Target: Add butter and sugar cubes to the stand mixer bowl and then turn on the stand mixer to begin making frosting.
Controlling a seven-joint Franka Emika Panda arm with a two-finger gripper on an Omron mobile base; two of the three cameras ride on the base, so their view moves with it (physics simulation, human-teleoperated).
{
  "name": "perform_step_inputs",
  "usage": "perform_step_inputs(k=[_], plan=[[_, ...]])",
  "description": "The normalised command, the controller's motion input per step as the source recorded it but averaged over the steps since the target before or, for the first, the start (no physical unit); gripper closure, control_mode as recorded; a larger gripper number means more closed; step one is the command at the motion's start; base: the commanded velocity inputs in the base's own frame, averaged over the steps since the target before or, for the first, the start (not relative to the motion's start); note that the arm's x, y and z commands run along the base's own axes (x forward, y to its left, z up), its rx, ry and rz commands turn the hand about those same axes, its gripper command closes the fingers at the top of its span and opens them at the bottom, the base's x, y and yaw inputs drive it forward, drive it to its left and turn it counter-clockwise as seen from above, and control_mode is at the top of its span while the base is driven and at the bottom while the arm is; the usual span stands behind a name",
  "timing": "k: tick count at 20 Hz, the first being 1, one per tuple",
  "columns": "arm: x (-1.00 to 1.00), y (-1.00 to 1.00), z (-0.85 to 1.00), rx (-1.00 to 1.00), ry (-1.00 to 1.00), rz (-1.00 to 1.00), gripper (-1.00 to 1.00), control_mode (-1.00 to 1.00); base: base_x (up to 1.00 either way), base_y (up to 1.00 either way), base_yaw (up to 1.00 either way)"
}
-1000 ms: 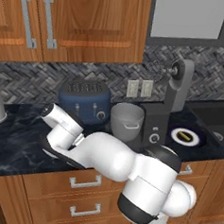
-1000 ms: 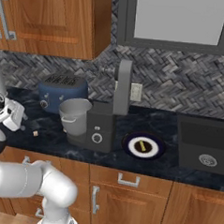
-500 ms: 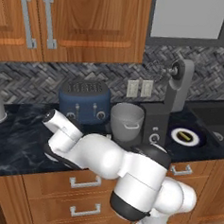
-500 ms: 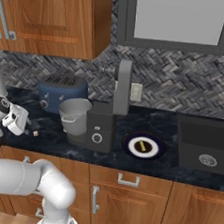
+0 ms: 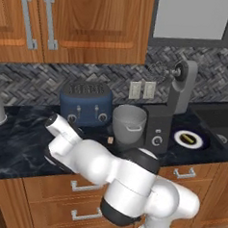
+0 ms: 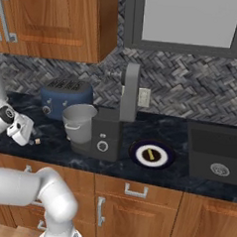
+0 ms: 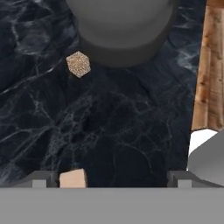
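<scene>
A: Sugar cubes: location relative to claw?

B: One lies beside the stand mixer bowl, ahead of the claw; another sits against one fingertip. Claw fully open, empty, above the counter front edge.

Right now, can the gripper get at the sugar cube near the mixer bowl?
Probably yes. The gripper is open above dark counter, and that sugar cube lies in the open just ahead, beside the mixer bowl, with nothing between.
</scene>
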Motion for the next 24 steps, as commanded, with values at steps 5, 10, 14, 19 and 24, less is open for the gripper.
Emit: perform_step_inputs(k=[5, 10, 14, 19, 24], plan=[[0.13, 0.0, -0.2, 0.0, 0.03, -0.01, -1.0, -1.0, 0.0, 0.0, 0.0], [0.07, 0.0, -0.21, 0.0, 0.01, 0.0, -1.0, -1.0, 0.0, 0.0, 0.0], [0.1, 0.0, -0.22, 0.0, 0.01, 0.0, -1.0, -1.0, 0.0, 0.0, 0.0], [0.16, 0.0, -0.21, 0.0, 0.0, 0.0, -1.0, -1.0, 0.0, 0.0, 0.0], [0.15, 0.0, -0.2, 0.0, 0.0, 0.0, -1.0, -1.0, 0.0, 0.0, 0.0]])
